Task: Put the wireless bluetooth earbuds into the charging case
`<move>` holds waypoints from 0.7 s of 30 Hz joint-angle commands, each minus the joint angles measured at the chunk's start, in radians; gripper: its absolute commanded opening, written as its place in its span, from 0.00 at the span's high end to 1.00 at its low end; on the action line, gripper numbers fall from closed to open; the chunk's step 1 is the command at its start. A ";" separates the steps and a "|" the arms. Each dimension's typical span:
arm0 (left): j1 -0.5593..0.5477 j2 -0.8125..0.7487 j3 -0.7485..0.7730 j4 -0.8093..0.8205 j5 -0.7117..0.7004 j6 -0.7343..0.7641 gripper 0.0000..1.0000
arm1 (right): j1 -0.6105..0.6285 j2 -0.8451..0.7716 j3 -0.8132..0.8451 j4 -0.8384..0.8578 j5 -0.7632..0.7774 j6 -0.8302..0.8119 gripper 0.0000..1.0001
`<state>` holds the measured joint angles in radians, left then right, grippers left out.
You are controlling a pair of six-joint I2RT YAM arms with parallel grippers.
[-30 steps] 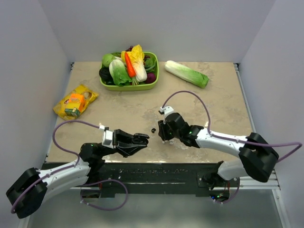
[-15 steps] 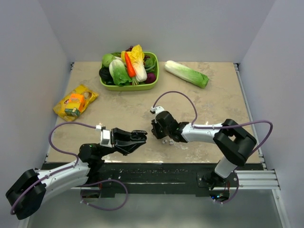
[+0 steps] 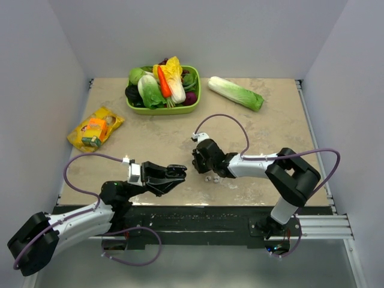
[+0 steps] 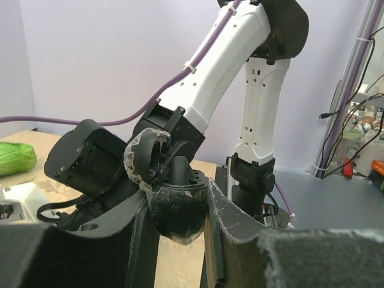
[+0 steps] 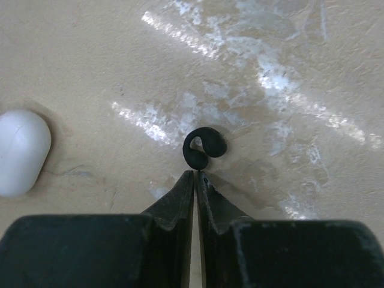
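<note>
One right hand (image 5: 195, 175), mine: fingers all but closed, gripping nothing, tips just beside a black curled earbud (image 5: 204, 148). One white earbud (image 5: 21, 153) lay on the table (image 5: 288, 72) to its left. I judged reopening and centring there best.

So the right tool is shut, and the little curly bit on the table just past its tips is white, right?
Not quite. The right tool is shut, but the little curly bit just past its tips is black, not white. The right wrist view shows this. The white thing there is an earbud off to the left.
</note>
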<state>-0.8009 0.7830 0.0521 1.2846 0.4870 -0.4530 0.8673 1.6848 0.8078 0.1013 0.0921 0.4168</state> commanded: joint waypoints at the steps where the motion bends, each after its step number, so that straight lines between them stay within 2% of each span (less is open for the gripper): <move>1: -0.009 0.001 -0.075 0.338 -0.014 0.013 1.00 | -0.043 -0.002 -0.005 0.058 0.061 0.033 0.89; 9: -0.011 0.018 -0.072 0.343 -0.010 0.008 1.00 | -0.097 -0.013 -0.013 0.058 0.075 0.037 0.85; 12: -0.014 0.016 -0.075 0.343 -0.013 0.010 1.00 | -0.096 -0.068 -0.044 0.096 0.064 0.027 0.74; 13: -0.014 0.015 -0.075 0.343 -0.013 0.010 1.00 | -0.088 -0.086 -0.065 0.127 0.051 0.024 0.64; 16: -0.015 0.010 -0.075 0.346 -0.013 0.011 1.00 | -0.047 -0.142 -0.062 0.147 0.034 -0.015 0.52; 21: -0.017 0.004 -0.078 0.349 -0.016 0.011 1.00 | 0.022 -0.111 0.004 0.112 -0.014 -0.068 0.46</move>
<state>-0.8085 0.7982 0.0521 1.2842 0.4858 -0.4530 0.8547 1.5558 0.7483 0.1848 0.1280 0.4023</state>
